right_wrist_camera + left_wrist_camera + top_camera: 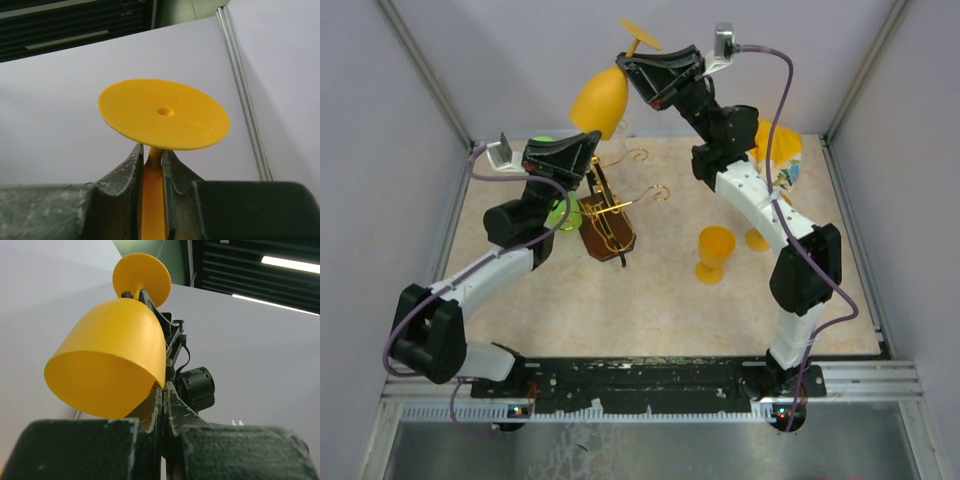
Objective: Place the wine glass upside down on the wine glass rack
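wine glass (599, 97): matt orange plastic, smooth | wine glass rack (608, 232): shiny gold metal wire, dk brown wood base

Soft, even light falls from above in the overhead view. The pale counter (650, 300) is bright without glare, and the upright goblet (714, 255) throws only a faint, blurred shadow at its foot. The side walls read as flat grey-lilac.

In the left wrist view a ceiling light strip (290, 262) burns out to white against a dark ceiling. The wine glass (110, 365) is sharp and saturated, a deeper orange inside its mouth. The left fingers (70, 450) in front are a dark, grainy blur.

In the right wrist view the glass's foot is crisp, and the right fingers (120, 175) are soft and dim.
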Motion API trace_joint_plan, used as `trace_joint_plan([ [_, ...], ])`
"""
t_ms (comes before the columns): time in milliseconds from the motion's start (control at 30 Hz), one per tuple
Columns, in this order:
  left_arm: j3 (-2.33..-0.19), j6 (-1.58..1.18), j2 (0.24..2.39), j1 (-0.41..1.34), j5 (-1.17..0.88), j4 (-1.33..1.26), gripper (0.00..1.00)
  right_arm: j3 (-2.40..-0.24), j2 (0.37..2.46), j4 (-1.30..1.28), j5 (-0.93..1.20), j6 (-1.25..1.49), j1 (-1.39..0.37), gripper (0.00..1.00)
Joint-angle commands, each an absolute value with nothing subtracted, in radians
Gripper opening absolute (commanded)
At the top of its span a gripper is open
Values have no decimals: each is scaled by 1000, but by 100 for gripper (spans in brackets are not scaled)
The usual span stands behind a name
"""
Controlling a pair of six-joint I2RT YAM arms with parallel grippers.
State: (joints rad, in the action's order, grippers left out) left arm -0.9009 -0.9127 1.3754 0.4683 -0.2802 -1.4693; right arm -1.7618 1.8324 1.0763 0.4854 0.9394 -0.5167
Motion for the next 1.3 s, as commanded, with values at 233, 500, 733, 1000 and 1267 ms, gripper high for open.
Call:
trace_joint_plan([
  [233,-964,-959,1446,522,-336,-1584,0,-1838,1837,962,498,837,-547,1],
  [500,-954,-931,1427,523,-333,-1575,2,-1804,1801,897,495,770,-546,0],
  [733,-898,-838,1342,523,-347,-1450,34,-1753,1718,713,380,623,-523,0],
  [1000,-863,-685,1256,522,-363,-1160,43,-1779,1685,512,358,514,-415,0],
  [1267,-857,-666,1285,523,-412,-1061,47,-1739,1660,484,370,483,-335,0],
])
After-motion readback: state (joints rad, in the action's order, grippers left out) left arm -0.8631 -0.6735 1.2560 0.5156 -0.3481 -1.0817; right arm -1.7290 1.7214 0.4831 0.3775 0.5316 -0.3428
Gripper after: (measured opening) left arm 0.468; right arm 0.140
